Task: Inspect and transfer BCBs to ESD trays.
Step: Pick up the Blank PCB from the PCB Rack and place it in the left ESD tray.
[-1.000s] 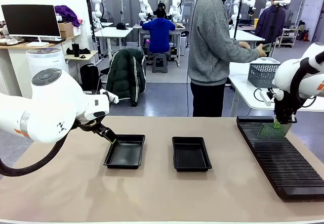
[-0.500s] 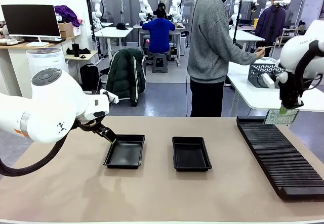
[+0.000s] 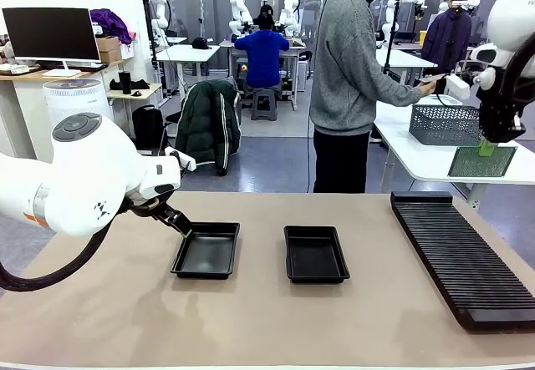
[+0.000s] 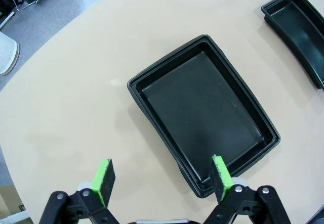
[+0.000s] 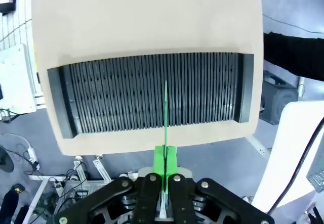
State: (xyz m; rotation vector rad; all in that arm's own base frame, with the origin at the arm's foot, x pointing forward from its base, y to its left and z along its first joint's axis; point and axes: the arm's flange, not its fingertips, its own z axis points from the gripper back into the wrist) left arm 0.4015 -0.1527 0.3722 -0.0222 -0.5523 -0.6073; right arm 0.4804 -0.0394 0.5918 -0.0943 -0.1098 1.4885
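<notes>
High at the right of the front view, my right gripper is shut on the top edge of a green BCB, which hangs well above the black slotted rack. The right wrist view shows the BCB edge-on between the green pads, far above the rack. Two black ESD trays, the left one and the right one, lie in the middle of the table with nothing in them. My left gripper hangs open over the near corner of the left tray; it sits at that tray's left rim.
A person stands behind the table, turned toward a white side table with a grey mesh basket. The long rack runs along the table's right side. The second tray lies beyond the left one in the left wrist view.
My right gripper has lifted the BCB up out of the rack and carried it higher and to the right. The left arm has not moved.
</notes>
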